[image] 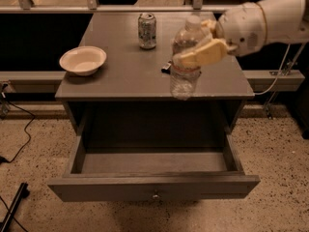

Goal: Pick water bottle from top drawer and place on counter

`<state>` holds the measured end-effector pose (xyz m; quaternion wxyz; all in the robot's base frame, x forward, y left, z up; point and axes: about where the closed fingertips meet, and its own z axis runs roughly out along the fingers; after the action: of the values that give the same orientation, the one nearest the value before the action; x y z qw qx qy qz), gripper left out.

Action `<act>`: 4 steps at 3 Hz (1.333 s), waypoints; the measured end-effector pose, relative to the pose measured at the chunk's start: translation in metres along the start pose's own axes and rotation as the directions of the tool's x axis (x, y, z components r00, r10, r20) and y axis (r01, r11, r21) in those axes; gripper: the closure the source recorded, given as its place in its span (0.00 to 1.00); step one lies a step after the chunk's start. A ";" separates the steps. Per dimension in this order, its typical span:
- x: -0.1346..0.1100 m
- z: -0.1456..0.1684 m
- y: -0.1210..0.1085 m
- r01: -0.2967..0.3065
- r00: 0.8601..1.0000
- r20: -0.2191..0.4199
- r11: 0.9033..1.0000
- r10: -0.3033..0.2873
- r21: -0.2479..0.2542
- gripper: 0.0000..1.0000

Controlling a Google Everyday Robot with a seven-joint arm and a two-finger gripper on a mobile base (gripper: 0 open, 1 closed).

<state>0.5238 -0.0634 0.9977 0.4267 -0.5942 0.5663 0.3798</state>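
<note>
The claw point(192, 41) grips the water bottle point(183, 81) over the grey table point(120, 74) (bowl point(83, 59) at nine o'clock); speckled floor point(273, 146) around.

Gripper point(197, 42) holding water bottle point(183, 79) above counter point(120, 79) right front; bowl point(83, 60) left; can point(147, 30) behind; top drawer point(120, 189) below.

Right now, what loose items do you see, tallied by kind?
1 water bottle, held in the gripper above the counter
1 drink can, on the counter
1 bowl, on the counter
1 small dark object, on the counter, partly hidden
Total: 4
</note>
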 end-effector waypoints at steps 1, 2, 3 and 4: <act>-0.063 0.038 -0.032 -0.052 0.999 -0.006 0.993 0.052 -0.107 1.00; -0.088 0.082 -0.044 -0.084 0.996 0.023 0.977 0.090 -0.198 1.00; -0.092 0.089 -0.044 -0.084 0.996 0.024 0.976 0.090 -0.201 1.00; -0.091 0.092 -0.045 -0.102 0.994 0.011 0.977 0.106 -0.189 1.00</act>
<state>0.5655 0.0548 1.0544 0.3540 -0.5973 0.5536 0.4598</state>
